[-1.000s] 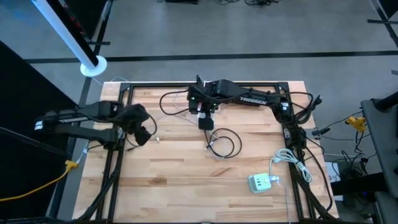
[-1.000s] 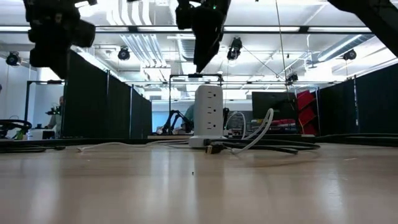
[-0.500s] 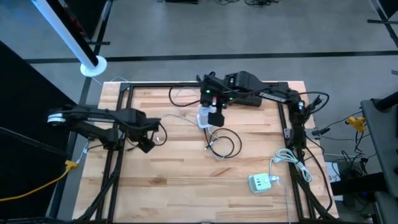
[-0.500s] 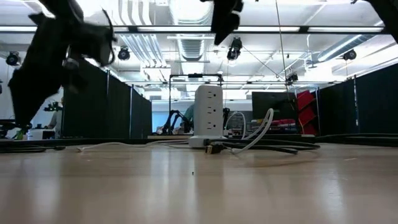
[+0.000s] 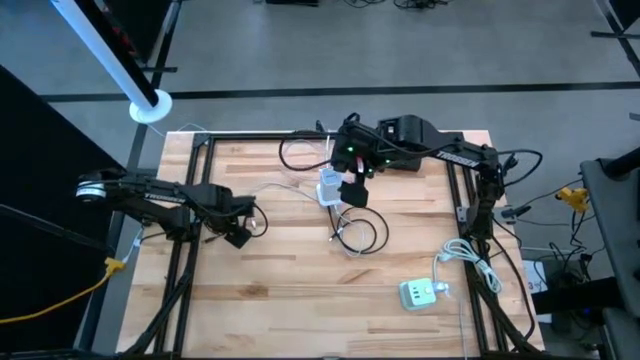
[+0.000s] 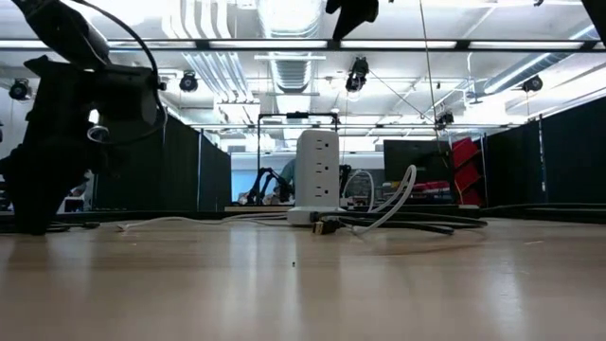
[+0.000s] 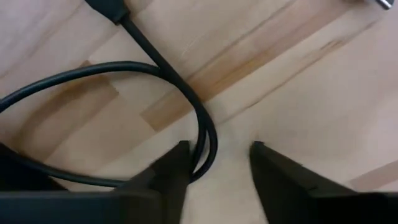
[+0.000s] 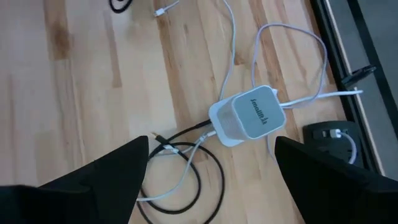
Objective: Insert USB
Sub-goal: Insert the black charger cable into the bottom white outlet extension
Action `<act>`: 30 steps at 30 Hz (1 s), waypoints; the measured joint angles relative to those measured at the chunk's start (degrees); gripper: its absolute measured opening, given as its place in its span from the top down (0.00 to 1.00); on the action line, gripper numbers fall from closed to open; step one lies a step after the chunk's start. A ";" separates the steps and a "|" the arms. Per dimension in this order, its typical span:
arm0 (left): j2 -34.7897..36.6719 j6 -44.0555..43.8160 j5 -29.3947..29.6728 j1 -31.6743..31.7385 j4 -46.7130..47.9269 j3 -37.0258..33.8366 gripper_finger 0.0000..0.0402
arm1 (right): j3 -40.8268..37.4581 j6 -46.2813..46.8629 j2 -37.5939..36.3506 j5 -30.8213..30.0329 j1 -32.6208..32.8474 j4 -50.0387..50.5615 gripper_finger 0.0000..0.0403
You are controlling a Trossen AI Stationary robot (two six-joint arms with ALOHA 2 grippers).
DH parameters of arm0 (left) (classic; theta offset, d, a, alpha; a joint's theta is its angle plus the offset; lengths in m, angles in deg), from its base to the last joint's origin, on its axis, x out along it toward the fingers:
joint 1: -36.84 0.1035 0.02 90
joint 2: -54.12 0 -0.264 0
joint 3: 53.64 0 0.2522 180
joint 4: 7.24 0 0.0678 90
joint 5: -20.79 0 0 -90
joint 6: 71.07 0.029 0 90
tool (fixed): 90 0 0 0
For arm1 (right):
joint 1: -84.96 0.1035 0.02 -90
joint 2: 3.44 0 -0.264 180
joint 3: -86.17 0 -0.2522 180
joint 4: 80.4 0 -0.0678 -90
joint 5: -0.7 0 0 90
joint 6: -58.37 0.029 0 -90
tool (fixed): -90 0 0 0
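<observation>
A white tower charger stands upright at the table's middle, with white leads and a black cable coil beside it. My right gripper hangs open high above the tower. My left gripper points down at the table's left side, open and low over the wood. A loop of black cable lies flat on the table, and its bend runs in between the fingers, close to one of them. The cable's black plug lies farther off. My left gripper comes from above with its fingers pointing down, one on each side of the bend of the black cable. The bend lies right beside the inner side of one finger; whether it touches, I cannot tell. The cable lies on the wood.
A flat white power strip with a coiled white lead lies at the near right. A black frame rail runs round the table. Bare wood lies along the near edge between the arms.
My left gripper has come down from well above the table to just over the wood, near the black cable loop. My right gripper has risen and drawn back toward the table's right, away from the tower. The tower and the cables have kept still.
</observation>
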 joint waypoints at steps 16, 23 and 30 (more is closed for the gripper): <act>2.10 4.76 -0.68 -1.21 -20.38 7.44 1.00 | 0.00 2.78 0.04 -0.13 3.39 -0.35 0.18; 5.25 7.65 0.97 -1.25 -35.38 17.44 1.00 | -1.17 4.63 -0.09 -0.12 6.12 -0.30 0.18; 5.12 16.08 4.28 -1.18 -45.98 26.61 1.00 | -3.78 8.64 -0.63 -8.23 8.52 -3.47 0.18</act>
